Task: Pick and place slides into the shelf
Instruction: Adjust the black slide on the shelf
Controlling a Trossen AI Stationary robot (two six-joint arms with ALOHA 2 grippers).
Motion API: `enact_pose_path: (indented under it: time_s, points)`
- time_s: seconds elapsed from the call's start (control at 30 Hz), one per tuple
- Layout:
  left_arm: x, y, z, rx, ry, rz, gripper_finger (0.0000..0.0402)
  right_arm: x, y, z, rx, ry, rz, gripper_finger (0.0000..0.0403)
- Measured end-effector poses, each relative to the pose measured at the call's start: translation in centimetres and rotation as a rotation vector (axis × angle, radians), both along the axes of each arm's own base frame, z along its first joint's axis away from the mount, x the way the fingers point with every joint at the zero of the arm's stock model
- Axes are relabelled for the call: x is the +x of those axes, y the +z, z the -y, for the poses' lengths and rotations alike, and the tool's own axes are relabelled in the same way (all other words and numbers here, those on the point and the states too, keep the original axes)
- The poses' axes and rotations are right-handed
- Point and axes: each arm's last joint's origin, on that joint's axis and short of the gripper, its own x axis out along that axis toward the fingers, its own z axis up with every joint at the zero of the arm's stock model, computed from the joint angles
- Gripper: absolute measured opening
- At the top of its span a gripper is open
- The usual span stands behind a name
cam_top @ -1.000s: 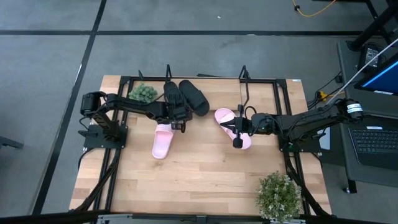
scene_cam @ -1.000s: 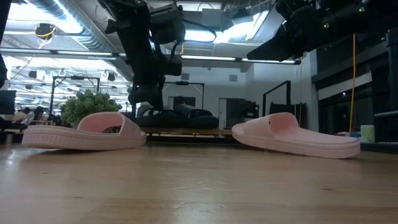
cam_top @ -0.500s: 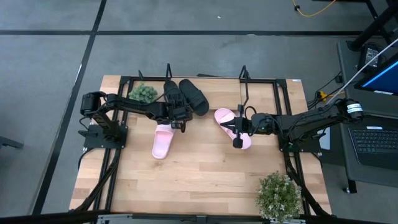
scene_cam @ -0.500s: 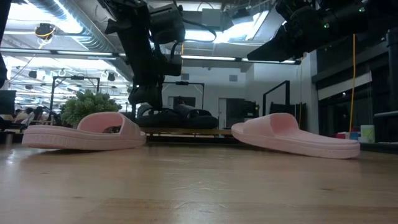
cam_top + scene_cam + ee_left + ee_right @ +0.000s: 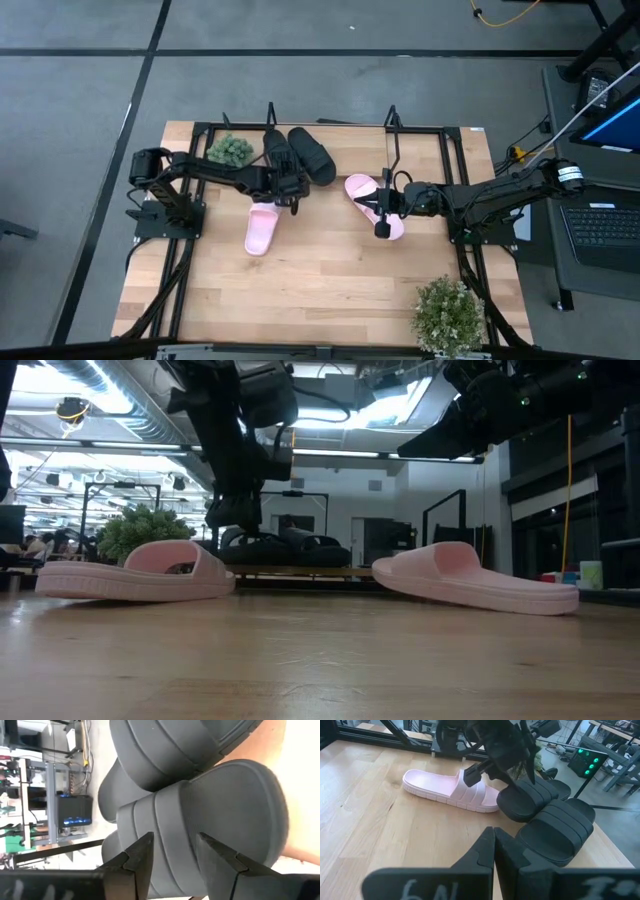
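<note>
Two black slides [image 5: 279, 150] [image 5: 313, 156] lie side by side on the shelf [image 5: 300, 571] at the table's far edge, soles down. My left gripper [image 5: 286, 176] [image 5: 175, 851] hangs open over the near end of the left black slide [image 5: 210, 810], one finger on each side of its strap. Two pink slides [image 5: 261, 226] [image 5: 378, 206] lie on the table. My right gripper [image 5: 362, 200] [image 5: 493, 845] is shut and empty. It hovers above the right pink slide [image 5: 470, 575]. My left gripper's open fingers [image 5: 142, 855] come slanting down from the left side and straddle the black slide's strap [image 5: 172, 815]. Whether they touch it, I cannot tell. The slide lies flat on the shelf beside the other black one.
A small green plant [image 5: 230, 150] stands left of the black slides, and a bigger one [image 5: 449, 312] sits at the near right corner. A black frame [image 5: 455, 180] runs around the table. Bare wood lies toward the near edge.
My left gripper has opened and let go of the left black slide, which stays on the shelf. The gripper has kept its place over the slide. My right arm has kept still.
</note>
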Motion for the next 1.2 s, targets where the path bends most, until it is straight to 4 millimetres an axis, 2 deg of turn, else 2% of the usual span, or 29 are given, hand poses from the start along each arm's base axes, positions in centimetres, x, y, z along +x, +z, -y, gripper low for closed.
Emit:
enact_pose_path:
  time_s: [0.33,0.8,1.2]
  points:
    - [0.1,0.0,0.3,-0.009,0.008,0.021,0.014,0.0,0.0,0.0,0.0,0.0,0.0,0.001]
    - [-0.1,-0.1,-0.8,-0.05,0.048,0.045,0.014,0.0,0.0,0.0,0.0,0.0,0.0,0.001]
    - [0.0,-0.2,-0.8,-0.069,0.066,0.072,0.014,0.0,0.0,0.0,0.0,0.0,0.0,0.001]
